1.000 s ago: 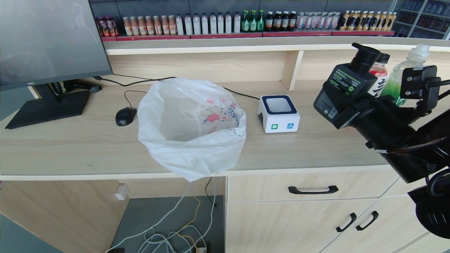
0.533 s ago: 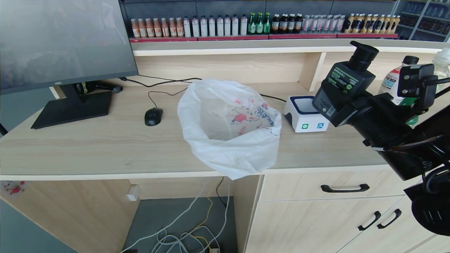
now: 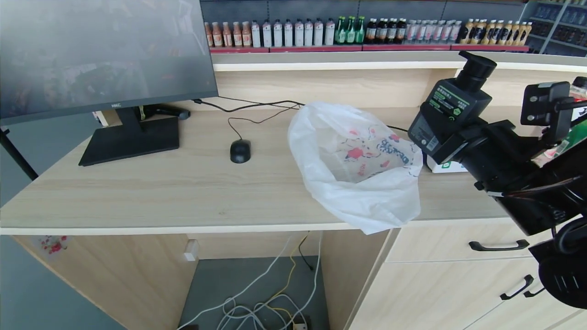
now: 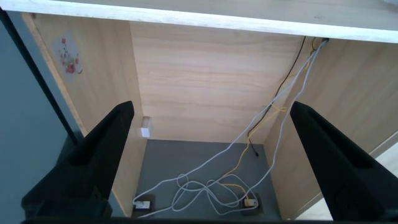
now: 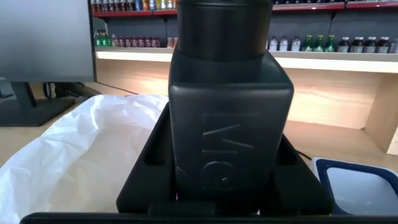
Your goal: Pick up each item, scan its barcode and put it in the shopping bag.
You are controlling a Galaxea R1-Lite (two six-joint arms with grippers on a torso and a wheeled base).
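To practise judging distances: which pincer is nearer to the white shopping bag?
Right. The right pincer, gripping a black bottle, is just beside the shopping bag above the counter. The left pincer hangs open below counter level, facing the cables.

a, black bottle [image 3: 451, 107]: squarish body, round black cap, green-and-white label, barcode patch on side; tilted, cap up, gripped by right claw [image 3: 461, 140] above tabletop [image 3: 183, 192].
b, shopping bag [image 3: 367, 206]: thin white plastic, red-and-blue print, mouth open, bottom overhanging tabletop front edge.
c, scanner [image 3: 442, 166]: white box, blue-rimmed top window, just beside shopping bag, mostly hidden behind black bottle.
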